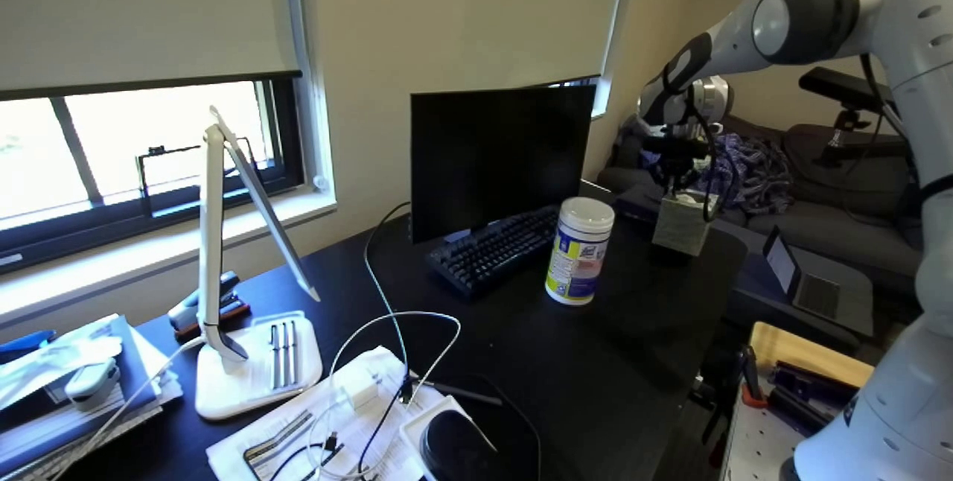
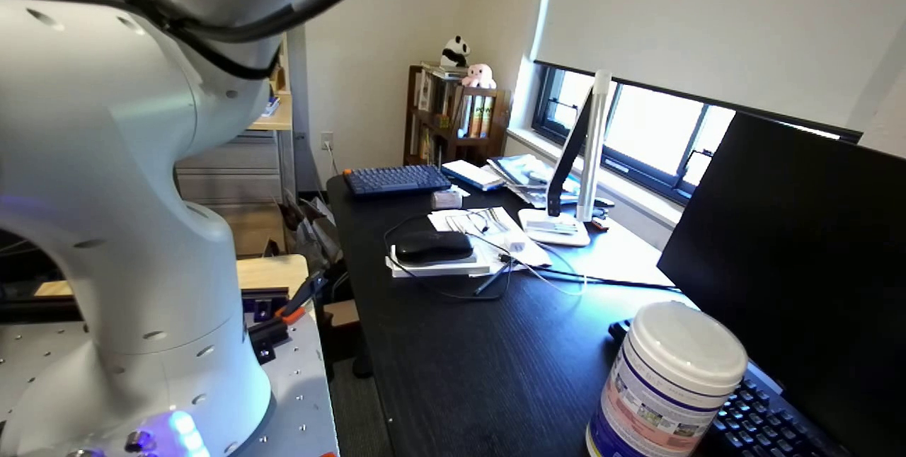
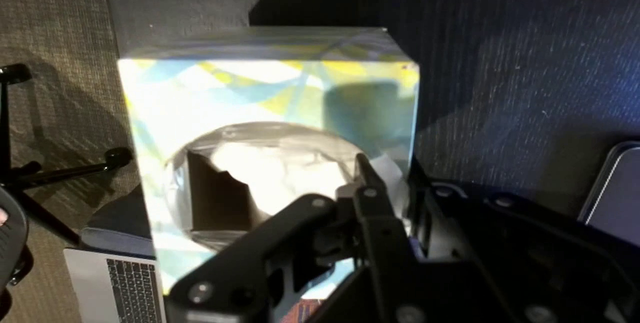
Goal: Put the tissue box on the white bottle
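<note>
The end effector (image 3: 392, 175) is pinching the tissue box (image 1: 681, 226) by one side wall: one finger (image 3: 372, 208) inside the oval opening, the other outside. Box is directly below it, over the counter (image 1: 603, 362) near the edge. Can't tell if the base touches.

Materials: counter is black with fine wood grain. Fingers are dark linkages with round screw heads. Arm (image 1: 904, 56) is smooth, rounded white shell. The white bottle (image 1: 580, 252) is a smooth plastic cylinder, rounded lid, wrap label in yellow, blue and purple; upright on the counter, well apart from the end effector. Black keyboard (image 1: 495, 250), rows of small keys, near the bottle, also apart from the end effector; flat black monitor (image 1: 499, 161) behind it. Patterned cloth (image 1: 752, 176), bunched, lies past the end effector on a soft grey couch (image 1: 834, 231).

Box looks: boxy, crisp card edges, swirls in blue, yellow and white. Top partly blown out in the wrist view, shadowed near the fingers. Opening lined with wrinkled clear film (image 3: 235, 135); crumpled white tissue (image 3: 285, 173) fills part of it, dark brown hollow beside.
</note>
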### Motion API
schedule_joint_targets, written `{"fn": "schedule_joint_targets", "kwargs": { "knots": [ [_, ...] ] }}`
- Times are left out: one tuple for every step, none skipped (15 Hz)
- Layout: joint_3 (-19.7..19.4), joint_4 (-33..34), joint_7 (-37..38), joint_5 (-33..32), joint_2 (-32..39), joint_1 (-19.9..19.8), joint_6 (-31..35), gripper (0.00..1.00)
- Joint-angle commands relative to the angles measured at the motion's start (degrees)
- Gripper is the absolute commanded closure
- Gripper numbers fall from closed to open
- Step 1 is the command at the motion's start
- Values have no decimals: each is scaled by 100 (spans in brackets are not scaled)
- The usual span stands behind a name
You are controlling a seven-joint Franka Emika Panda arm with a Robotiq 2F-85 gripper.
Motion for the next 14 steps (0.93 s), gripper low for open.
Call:
{"fn": "schedule_joint_targets", "kwargs": {
  "knots": [
    [-109,-58,-253,-120,-526,18,-482,99],
    [-128,-77,-307,-150,-639,37,-550,97],
    [-134,-111,-375,-191,-803,65,-613,97],
    [-123,-124,-463,-213,-954,80,-700,97],
    [-97,-162,-553,-224,-1160,117,-760,97],
    [-73,-173,-659,-239,-1330,145,-864,97],
    [-40,-236,-784,-257,-1599,230,-914,97],
    [-14,-321,-873,-289,-1839,324,-886,97],
    [17,-427,-971,-356,-2114,442,-900,97],
    [62,-453,-1041,-385,-2307,524,-970,97],
    [102,-658,-1177,-566,-2640,699,-964,97],
    [136,-774,-1232,-769,-2885,853,-1011,97],
    [183,-1017,-1240,-1025,-3196,1024,-971,97],
    [259,-1226,-1282,-1222,-3474,1149,-975,97]
  ]
}}
